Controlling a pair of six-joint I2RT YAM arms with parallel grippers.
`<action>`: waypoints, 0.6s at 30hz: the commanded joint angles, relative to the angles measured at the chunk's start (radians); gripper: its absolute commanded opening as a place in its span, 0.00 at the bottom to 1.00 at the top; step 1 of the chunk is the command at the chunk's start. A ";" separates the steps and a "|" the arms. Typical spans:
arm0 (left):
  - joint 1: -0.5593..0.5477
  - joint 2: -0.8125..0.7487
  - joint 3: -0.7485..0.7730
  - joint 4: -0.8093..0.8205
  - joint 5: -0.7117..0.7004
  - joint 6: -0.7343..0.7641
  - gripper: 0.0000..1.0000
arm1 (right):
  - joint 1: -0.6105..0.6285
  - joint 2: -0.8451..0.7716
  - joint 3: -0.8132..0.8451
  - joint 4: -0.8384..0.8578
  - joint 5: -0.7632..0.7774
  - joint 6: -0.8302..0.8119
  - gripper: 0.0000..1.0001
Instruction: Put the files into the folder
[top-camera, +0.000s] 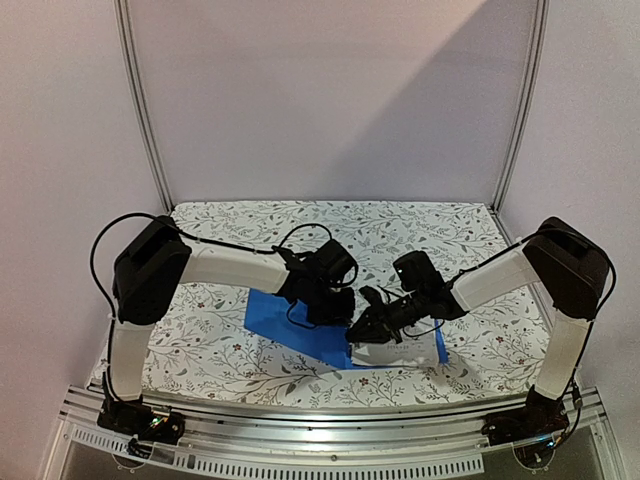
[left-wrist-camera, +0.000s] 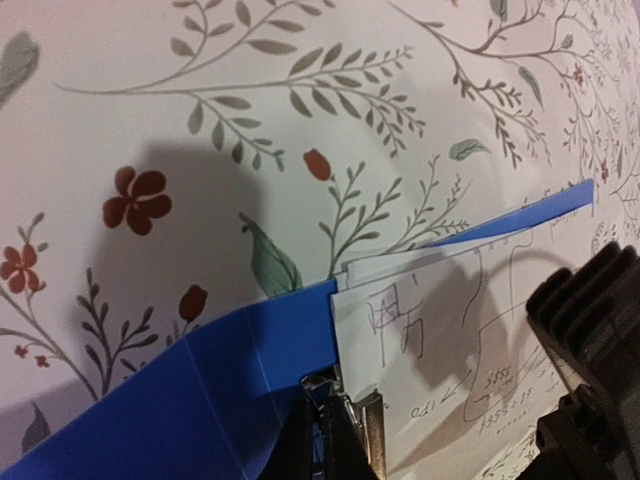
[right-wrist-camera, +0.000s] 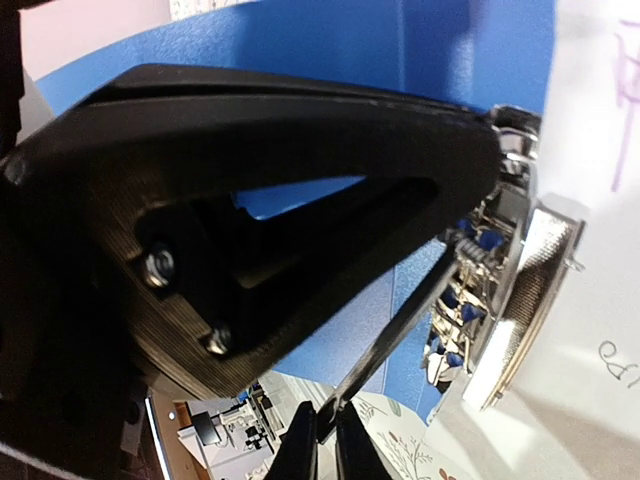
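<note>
I'm seeing left gripper (left-wrist-camera: 322, 445) clenching shut beside the folder (top-camera: 272, 318) metal clip (right-wrist-camera: 520, 300); right gripper (right-wrist-camera: 320, 455) is pinching shut, files (top-camera: 415, 350) lying on folder.

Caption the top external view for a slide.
Left gripper and right gripper meet over the blue folder on a floral tablecloth, a white file lying on its right end.

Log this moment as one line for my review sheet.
left gripper: shut, at metal clip | right gripper: shut, near clip | folder: on table | files: sheet partly over folder, edge at clip
</note>
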 joint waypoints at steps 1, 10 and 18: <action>-0.015 -0.022 -0.052 -0.057 -0.030 -0.033 0.00 | 0.008 0.025 -0.023 -0.087 0.057 -0.045 0.07; -0.013 -0.015 -0.054 -0.051 -0.025 -0.025 0.00 | 0.007 0.004 -0.024 -0.224 0.134 -0.165 0.06; -0.006 -0.010 -0.060 -0.048 -0.023 -0.021 0.00 | 0.008 0.019 -0.033 -0.245 0.161 -0.198 0.03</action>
